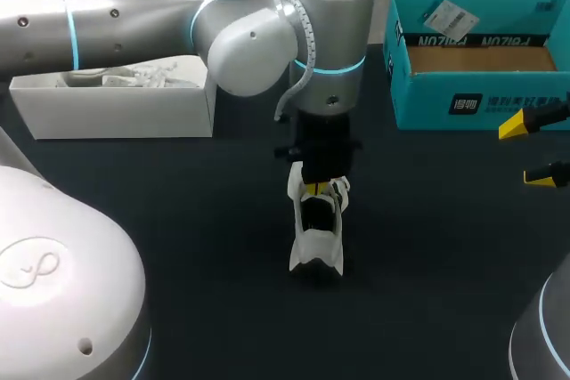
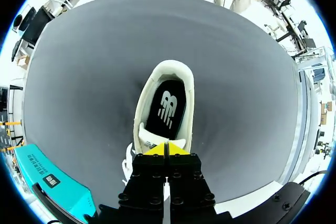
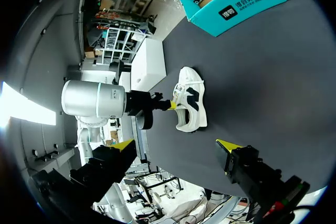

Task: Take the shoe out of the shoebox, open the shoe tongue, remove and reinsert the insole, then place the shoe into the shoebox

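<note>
A white shoe (image 1: 316, 242) stands on the black table near the middle, its heel toward the front edge. In the left wrist view the shoe (image 2: 149, 103) lies just ahead of my fingers, with its dark insole (image 2: 167, 111) showing inside. My left gripper (image 1: 313, 188) comes down on the shoe's lace end, and its yellow tips (image 2: 166, 148) are pressed together on the tongue (image 2: 153, 141). My right gripper (image 1: 527, 150) hangs open at the table's right side, apart from the shoe (image 3: 190, 114), with nothing between its fingers (image 3: 229, 145).
The teal shoebox (image 1: 472, 100) stands open at the back right, with a paper tag inside. A white box (image 1: 116, 111) holding crumpled paper sits at the back left, partly under my left arm. Bare black table surrounds the shoe.
</note>
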Robot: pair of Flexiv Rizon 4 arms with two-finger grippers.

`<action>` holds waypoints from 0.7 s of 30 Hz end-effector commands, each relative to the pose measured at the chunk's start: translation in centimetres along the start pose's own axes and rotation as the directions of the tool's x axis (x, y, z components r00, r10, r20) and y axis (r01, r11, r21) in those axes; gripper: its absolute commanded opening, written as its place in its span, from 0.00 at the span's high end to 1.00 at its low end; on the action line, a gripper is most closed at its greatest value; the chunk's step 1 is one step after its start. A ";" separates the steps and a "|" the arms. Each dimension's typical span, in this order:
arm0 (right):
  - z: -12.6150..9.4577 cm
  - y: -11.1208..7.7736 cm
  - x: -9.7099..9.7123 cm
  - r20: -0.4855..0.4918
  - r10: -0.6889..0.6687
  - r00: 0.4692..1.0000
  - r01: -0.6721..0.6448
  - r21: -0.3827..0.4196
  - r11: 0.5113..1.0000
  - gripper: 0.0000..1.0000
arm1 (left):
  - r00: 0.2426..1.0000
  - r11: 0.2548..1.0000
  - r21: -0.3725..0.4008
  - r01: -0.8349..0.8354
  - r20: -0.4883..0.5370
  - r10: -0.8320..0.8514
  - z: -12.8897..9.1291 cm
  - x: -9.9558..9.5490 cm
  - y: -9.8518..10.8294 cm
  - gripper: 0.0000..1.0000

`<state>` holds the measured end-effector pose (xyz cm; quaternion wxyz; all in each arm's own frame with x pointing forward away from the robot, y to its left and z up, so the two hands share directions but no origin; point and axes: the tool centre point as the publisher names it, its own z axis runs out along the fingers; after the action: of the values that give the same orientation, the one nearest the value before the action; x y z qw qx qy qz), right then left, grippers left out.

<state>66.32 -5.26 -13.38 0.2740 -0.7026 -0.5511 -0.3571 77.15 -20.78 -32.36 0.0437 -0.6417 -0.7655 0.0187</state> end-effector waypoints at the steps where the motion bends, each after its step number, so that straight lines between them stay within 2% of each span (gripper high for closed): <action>1: 0.0 -0.2 0.0 0.002 0.001 1.000 -0.001 -0.003 1.000 0.00 | 1.000 1.000 0.029 0.000 -0.022 0.001 0.8 0.0 -0.2 1.00; 4: 0.0 -0.2 0.0 0.002 0.001 1.000 -0.001 -0.003 1.000 0.00 | 0.999 0.998 0.050 0.029 -0.025 -0.028 0.3 0.6 -0.4 1.00; 10: 0.0 -0.2 0.0 0.002 0.001 1.000 -0.001 -0.003 1.000 0.00 | 0.976 0.975 0.066 0.211 0.048 -0.214 -2.4 1.4 -0.2 1.00; 21: 0.0 -0.2 0.0 0.002 0.001 1.000 -0.001 -0.003 1.000 0.00 | 0.976 0.975 0.066 0.211 0.048 -0.214 -2.4 1.4 -0.2 1.00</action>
<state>66.32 -5.26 -13.38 0.2740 -0.7026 -0.5511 -0.3571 76.98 -19.69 -29.85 0.0459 -0.5532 -0.8301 0.0534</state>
